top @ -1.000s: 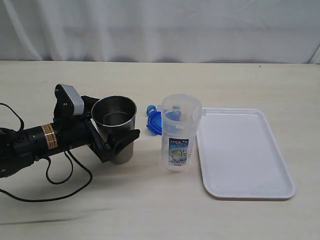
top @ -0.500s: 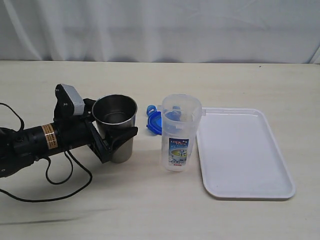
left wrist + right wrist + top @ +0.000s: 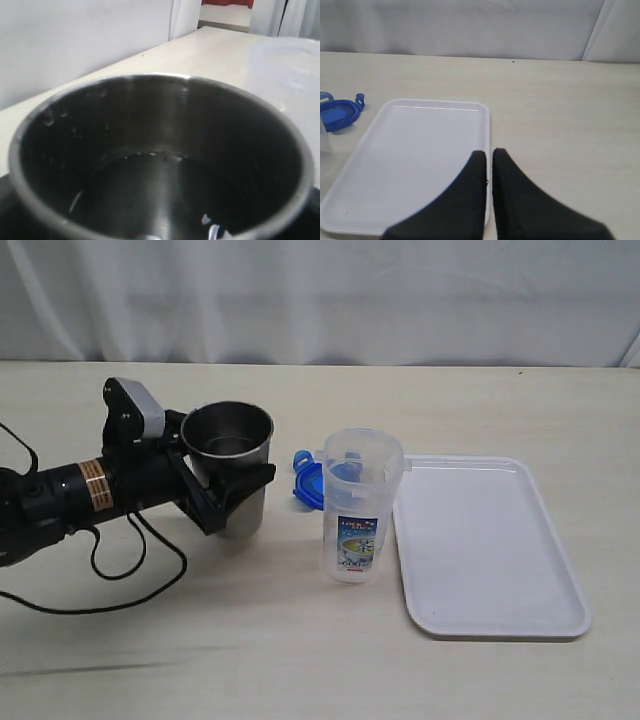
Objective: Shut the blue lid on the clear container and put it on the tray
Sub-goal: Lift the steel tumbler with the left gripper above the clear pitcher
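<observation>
Exterior view: the left gripper (image 3: 240, 480) is clamped on the steel cup (image 3: 228, 455). One finger crosses the cup's near side; the other is hidden behind it. The cup is upright. Its base is clear of the table (image 3: 300, 660).

The clear container (image 3: 358, 515) stands upright on the table with its mouth uncovered. It is just beside the left edge of the tray (image 3: 490, 560) and apart from the cup. The blue lid (image 3: 305, 485) lies flat on the table behind the container, partly hidden by it, between cup and container. The tray lies flat on the table.

Left wrist view: the cup fills the picture, with droplets on its inner wall. The container's rim shows blurred beyond it.

Right wrist view: the right gripper (image 3: 489, 156) has its fingers drawn together, a thin slit between them, nothing gripped. It is held up in front of the tray.
</observation>
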Controlling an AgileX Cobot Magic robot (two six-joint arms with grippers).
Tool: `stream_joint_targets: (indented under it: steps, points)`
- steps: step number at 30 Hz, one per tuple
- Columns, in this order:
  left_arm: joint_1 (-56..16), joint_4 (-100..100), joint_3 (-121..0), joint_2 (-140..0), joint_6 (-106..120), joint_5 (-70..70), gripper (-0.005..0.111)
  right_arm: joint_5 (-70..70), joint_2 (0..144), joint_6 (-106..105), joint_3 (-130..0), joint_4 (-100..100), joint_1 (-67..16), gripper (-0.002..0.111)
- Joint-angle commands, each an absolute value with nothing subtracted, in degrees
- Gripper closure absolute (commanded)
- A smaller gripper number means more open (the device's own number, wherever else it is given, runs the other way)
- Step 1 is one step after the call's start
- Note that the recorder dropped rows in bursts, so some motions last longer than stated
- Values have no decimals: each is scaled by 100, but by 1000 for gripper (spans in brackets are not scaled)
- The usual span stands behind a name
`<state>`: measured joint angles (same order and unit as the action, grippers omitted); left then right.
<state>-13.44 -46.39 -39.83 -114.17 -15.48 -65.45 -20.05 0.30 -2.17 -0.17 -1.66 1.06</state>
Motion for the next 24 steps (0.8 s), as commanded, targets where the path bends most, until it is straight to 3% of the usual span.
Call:
stream_joint_targets:
  steps: [1, 7, 13, 24]
  points:
    - [-1367, -4586, -4463, -11274, -1970, -6996, 107, -1975, 0, -214, 0, -174, 123, 104]
    - [-1420, -4623, -5250, -11274, -2390, -6924, 107, -1975, 0, -214, 0, -174, 123, 104]
    - [-1717, -4913, -6016, -11274, -2574, -5989, 107, -1975, 0, -214, 0, -174, 123, 104]
    - [-2274, -5063, -6612, -11274, -2525, -5559, 107, -1975, 0, -214, 0, -174, 123, 104]
